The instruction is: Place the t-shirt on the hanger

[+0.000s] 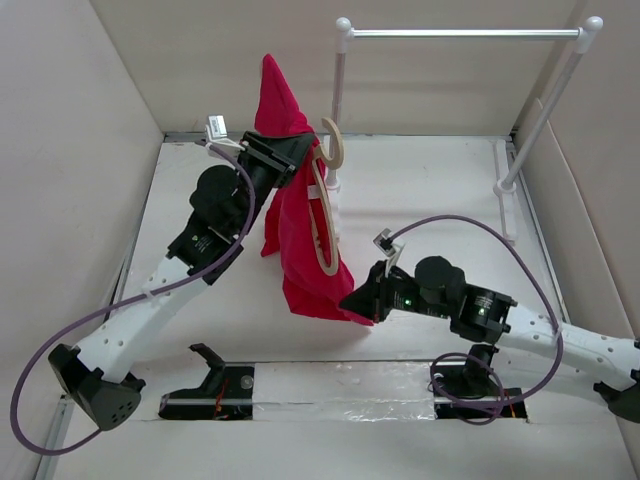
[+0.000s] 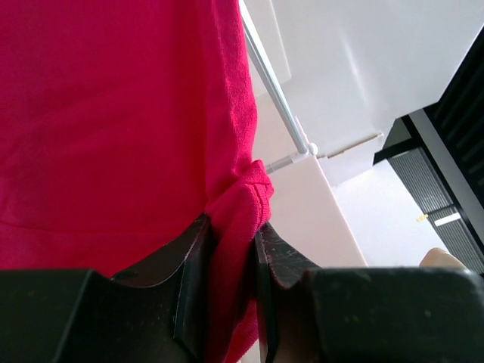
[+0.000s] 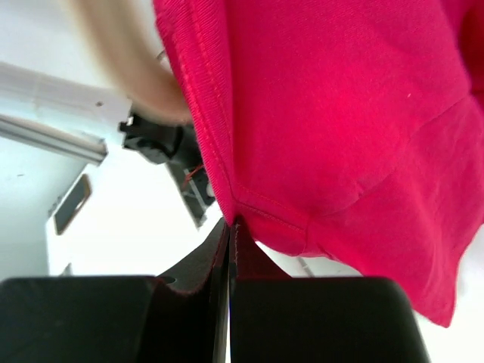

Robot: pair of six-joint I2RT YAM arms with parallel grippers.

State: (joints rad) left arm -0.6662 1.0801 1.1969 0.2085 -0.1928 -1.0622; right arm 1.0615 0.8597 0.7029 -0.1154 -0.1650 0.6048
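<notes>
We see the red t-shirt held up in the air over the middle of the table, stretched between two robot claws. The left claw grips it high up, on the far left side. In its wrist view its two fingers are nearly closed, pinching a bunched fold of red cloth. The right claw holds the low, near corner, with its own fingertips pressed together on the stitched hem.

The wooden hanger lies against the right side of the t-shirt, its hook poking out near the left claw. We cannot tell how far its arms sit inside the cloth, nor what holds it up. A white rack stands at the far right, apart from all this.

We judge the dressing step to be under way. The next move calls for the right claw to let go and close again, while the left claw keeps its grip.
</notes>
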